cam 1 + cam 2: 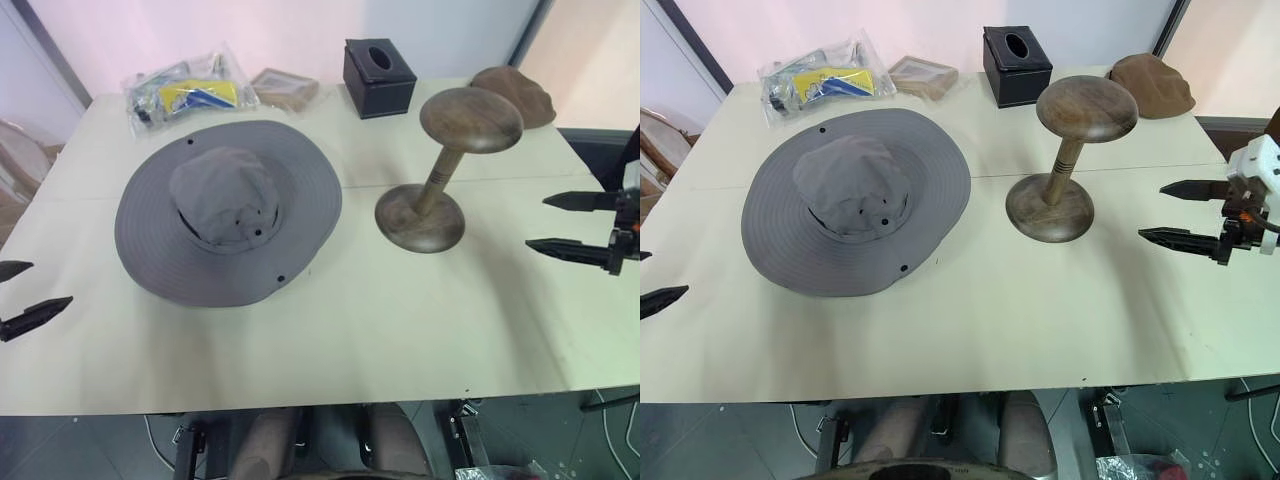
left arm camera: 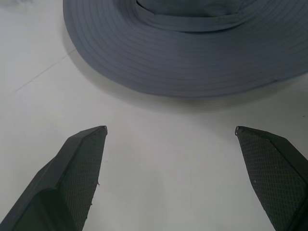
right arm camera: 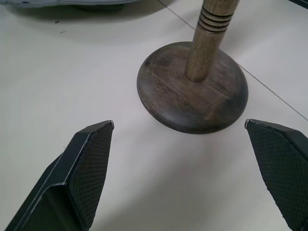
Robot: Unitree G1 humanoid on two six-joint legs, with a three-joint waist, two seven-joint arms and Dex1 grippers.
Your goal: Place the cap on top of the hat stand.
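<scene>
Left end effector (image 1: 18, 298): fingers spread wide, empty, hovering over desk (image 1: 330, 340) edge. Cap (image 1: 228, 210) flat on desk just ahead and inboard, round brim facing it; nearer arm. Hat stand (image 1: 440, 165) upright, inboard of right end effector (image 1: 570, 222), likewise wide, empty.

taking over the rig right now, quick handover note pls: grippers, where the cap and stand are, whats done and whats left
Left gripper: open, empty, at the table's left edge, just short of the cap's brim.
Right gripper: open, empty, to the right of the stand, aimed at its base.
Cap: flat on the table, crown up, left of centre, untouched.
Stand: upright to the cap's right, top bare.
Done: nothing yet.
Left: grasp the cap, lift it, set it on the stand's domed top.
</scene>
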